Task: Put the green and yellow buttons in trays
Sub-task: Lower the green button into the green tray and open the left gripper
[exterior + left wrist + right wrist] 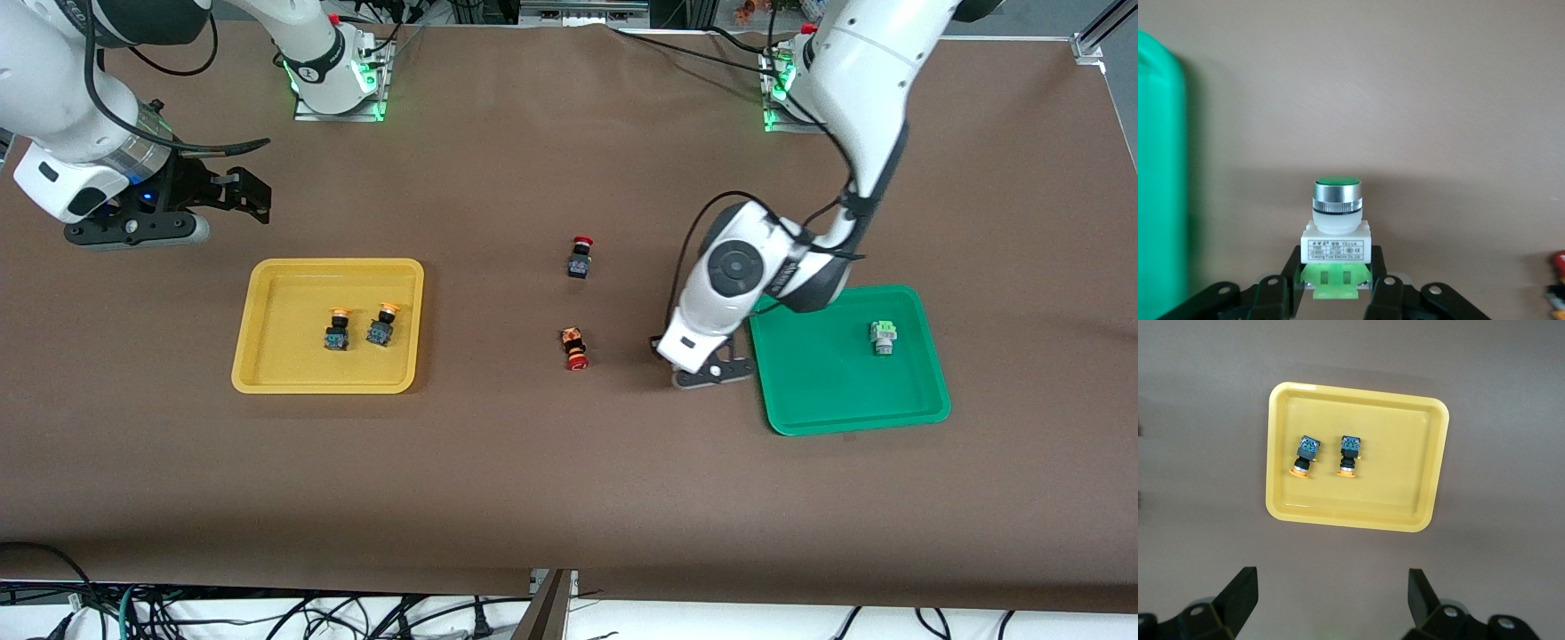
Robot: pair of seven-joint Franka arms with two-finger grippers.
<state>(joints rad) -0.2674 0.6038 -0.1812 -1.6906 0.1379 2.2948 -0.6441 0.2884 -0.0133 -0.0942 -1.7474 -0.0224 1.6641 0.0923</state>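
While pinching green button [1336,230] beside green tray [827,409], left gripper [1336,283] needing steady carrying over rim; right gripper [1331,600] waiting, spread, above yellow tray [1418,460].

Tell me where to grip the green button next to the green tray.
Grip the green button by its squared base, coming from the end away from its round cap: flat sides suit the fingers, and the left gripper sits there.
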